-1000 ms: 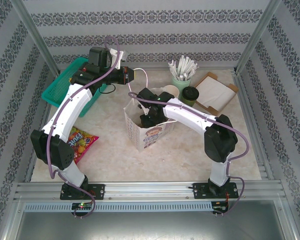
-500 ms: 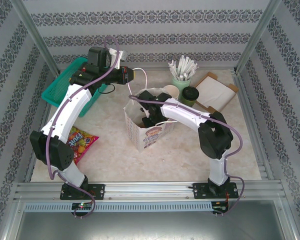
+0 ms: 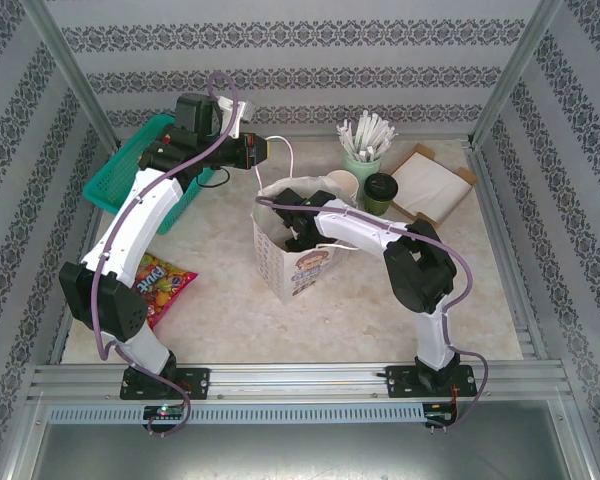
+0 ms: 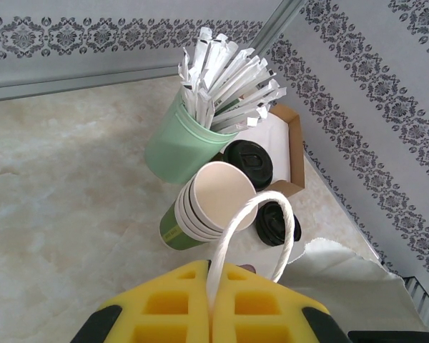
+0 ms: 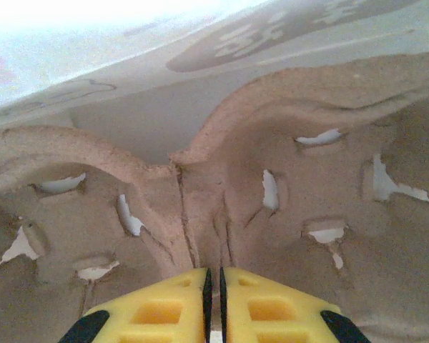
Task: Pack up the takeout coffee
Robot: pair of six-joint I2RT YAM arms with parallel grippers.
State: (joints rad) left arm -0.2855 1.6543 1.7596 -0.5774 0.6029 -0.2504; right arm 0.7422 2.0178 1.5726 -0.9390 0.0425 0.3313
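One takeout coffee (image 3: 380, 189): a small dark green cup with a round black lid, upright at back right of the table. It is just beside one stack of lidless cups (image 3: 342, 183) and one mint straw holder (image 3: 361, 165). One paper bag (image 3: 298, 262) stands nearer. Left gripper (image 3: 266, 150) is clamped on the bag's cord handle (image 4: 266, 195). Right gripper (image 5: 214, 286), inside the bag, is pinched narrow on one pulp cup tray (image 5: 272, 236) at its centre ridge.

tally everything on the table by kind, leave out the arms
paper bag: 1
green basket: 1
candy packet: 1
mint holder of wrapped straws: 1
stack of lidless cups: 1
black cup lids: 2
pulp tray in the bag: 1
cardboard box: 1
total: 9
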